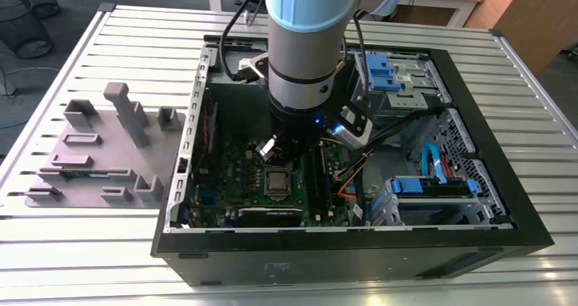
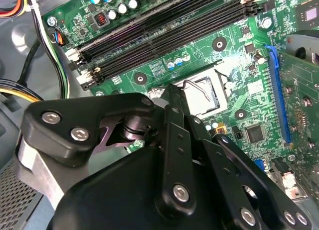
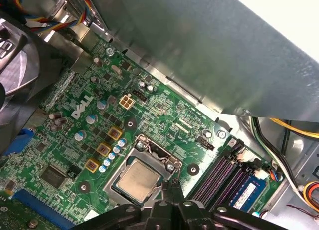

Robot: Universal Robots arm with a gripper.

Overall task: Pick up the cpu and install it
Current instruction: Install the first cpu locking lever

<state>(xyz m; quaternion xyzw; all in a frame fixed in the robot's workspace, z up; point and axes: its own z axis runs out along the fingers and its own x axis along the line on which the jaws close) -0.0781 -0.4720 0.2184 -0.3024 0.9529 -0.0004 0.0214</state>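
Observation:
The cpu [image 1: 275, 181] lies flat in the motherboard's socket, its dull silvery top facing up; in the first wrist view the cpu [image 3: 137, 180] sits inside the metal socket frame [image 3: 149, 149]. My gripper [image 3: 174, 182] hangs just above the socket's edge, beside the chip, with its black fingers pressed together and nothing between them. In the exterior view the gripper [image 1: 273, 156] is low inside the open computer case, straight over the socket. In the second wrist view the gripper's black linkage [image 2: 172, 140] covers part of the socket, and the socket's wire lever [image 2: 198, 89] shows beyond it.
Memory slots [image 3: 224, 175] run beside the socket. The case's metal wall [image 3: 209, 51] rises close by, and cable bundles [image 2: 15, 85] hang near one side. A grey fixture block [image 1: 99, 150] stands outside the case at the exterior view's left. Blue drive brackets [image 1: 429, 184] are at its right.

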